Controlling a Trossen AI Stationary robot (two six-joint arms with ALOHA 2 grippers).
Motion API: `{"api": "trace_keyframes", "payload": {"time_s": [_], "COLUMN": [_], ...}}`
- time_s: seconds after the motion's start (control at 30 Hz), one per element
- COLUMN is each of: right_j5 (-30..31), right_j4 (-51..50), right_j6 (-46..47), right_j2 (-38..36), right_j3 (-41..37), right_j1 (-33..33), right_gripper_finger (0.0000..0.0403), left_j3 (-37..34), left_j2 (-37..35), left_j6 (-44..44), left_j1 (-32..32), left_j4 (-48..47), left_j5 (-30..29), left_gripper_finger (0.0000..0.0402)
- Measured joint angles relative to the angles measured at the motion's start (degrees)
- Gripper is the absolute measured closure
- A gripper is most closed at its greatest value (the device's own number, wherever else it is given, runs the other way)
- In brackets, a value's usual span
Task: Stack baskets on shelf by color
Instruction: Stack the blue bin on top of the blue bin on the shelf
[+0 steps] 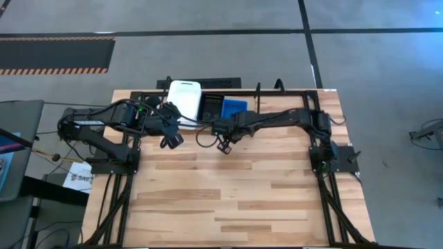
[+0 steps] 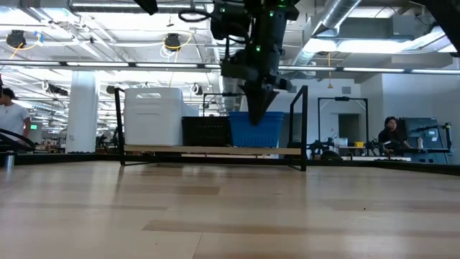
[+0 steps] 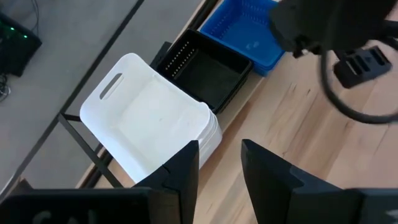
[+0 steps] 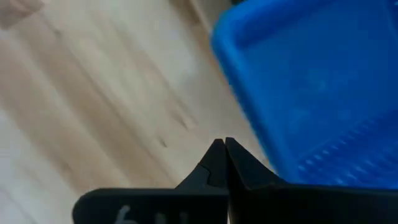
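three colour groups already sit side by side on the shelf [image 1: 263,92] at the far edge of the table [image 1: 235,200]: the white baskets [image 1: 185,99] piled tallest at one end, the black baskets [image 1: 210,106] in the middle, the blue baskets [image 1: 233,108] next to them. how many lie in each pile i cannot count from these views, though the white pile shows several nested rims in the left wrist view. no basket lies loose on the table, so by my judgement the sorting looks finished or nearly so, with little left but to pull the arms clear.

the left claw [image 1: 171,140] hangs over the table just in front of the white pile, its fingers [image 3: 186,168] spread and holding nothing. the right claw [image 1: 223,144] hangs just in front of the blue pile, its fingers [image 4: 239,163] pressed together tip to tip with nothing between them; the blue basket's rim [image 4: 261,87] is close beside it but not gripped.
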Motion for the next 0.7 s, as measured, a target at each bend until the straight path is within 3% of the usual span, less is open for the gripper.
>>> {"api": "trace_keyframes", "payload": {"time_s": [0.7], "right_j5": [0.09], "right_j4": [0.15], "right_j6": [-4.06], "right_j2": [0.06], "right_j3": [-0.02], "right_j1": [-4.48], "right_gripper_finger": [0.0402], "left_j3": [0.00], "left_j2": [0.01], "left_j6": [-0.14], "left_j1": [0.00], "left_j4": [-0.11], "left_j5": [0.02], "left_gripper_finger": [0.0292]}}
